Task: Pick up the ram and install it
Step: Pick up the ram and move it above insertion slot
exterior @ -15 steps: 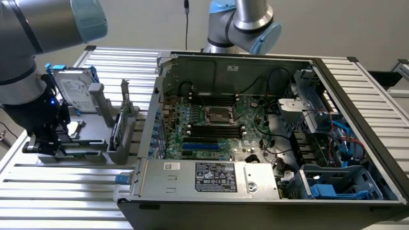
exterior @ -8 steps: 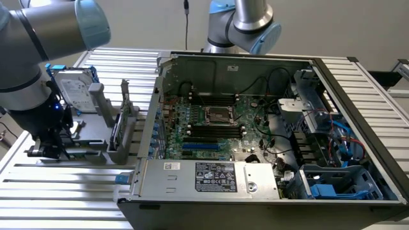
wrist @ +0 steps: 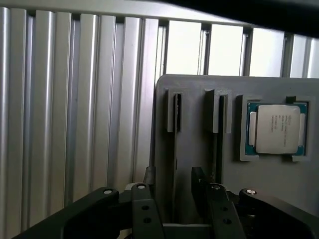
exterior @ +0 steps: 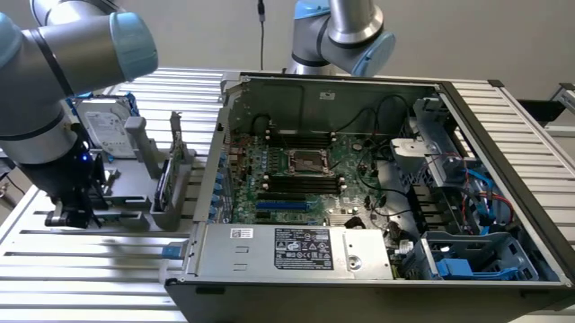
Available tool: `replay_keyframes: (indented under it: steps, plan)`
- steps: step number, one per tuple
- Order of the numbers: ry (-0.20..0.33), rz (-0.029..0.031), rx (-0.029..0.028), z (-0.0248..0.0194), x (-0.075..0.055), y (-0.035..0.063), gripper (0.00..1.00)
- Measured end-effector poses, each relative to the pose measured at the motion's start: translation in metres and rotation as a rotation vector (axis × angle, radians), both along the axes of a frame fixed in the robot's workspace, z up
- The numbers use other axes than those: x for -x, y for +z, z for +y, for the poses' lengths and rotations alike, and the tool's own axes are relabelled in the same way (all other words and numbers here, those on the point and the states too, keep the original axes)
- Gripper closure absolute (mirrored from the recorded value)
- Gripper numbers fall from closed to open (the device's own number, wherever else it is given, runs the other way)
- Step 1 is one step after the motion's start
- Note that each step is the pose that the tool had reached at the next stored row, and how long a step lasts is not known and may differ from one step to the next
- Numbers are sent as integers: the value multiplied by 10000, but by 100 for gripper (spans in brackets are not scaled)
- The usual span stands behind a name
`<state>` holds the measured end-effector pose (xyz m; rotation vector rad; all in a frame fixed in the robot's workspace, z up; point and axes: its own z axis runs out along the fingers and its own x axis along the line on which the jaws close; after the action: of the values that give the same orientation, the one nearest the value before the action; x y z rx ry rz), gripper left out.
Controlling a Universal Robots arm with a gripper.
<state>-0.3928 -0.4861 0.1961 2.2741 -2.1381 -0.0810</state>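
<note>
The black two-finger tool (wrist: pixel 173 175) hangs released, empty, over the grey slotted holder (wrist: pixel 234 169) — the ram (exterior: pixel 163 187), a thin dark-green stick, stands edgewise there. Likely light, stiff, fragile — pinch its flat faces mid-length.

Dark ram (exterior: pixel 163 187) on edge in gray holder (exterior: pixel 130 176)

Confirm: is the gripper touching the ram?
Apart. The wrist view shows a gap between the open fingers and the ram.

Bright, diffuse overhead. Soft shadow on slatted table (exterior: pixel 99 266) at 8 o'clock; dim in computer case (exterior: pixel 306 94), 4 o'clock.
</note>
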Motion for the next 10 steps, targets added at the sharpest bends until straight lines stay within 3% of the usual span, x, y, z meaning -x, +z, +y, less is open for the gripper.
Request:
replay_keyframes:
  steps: [8, 10]
  plan:
    - [9, 0, -8, -1, 7, -28, 58]
    - [8, 1, -8, -1, 7, -28, 66]
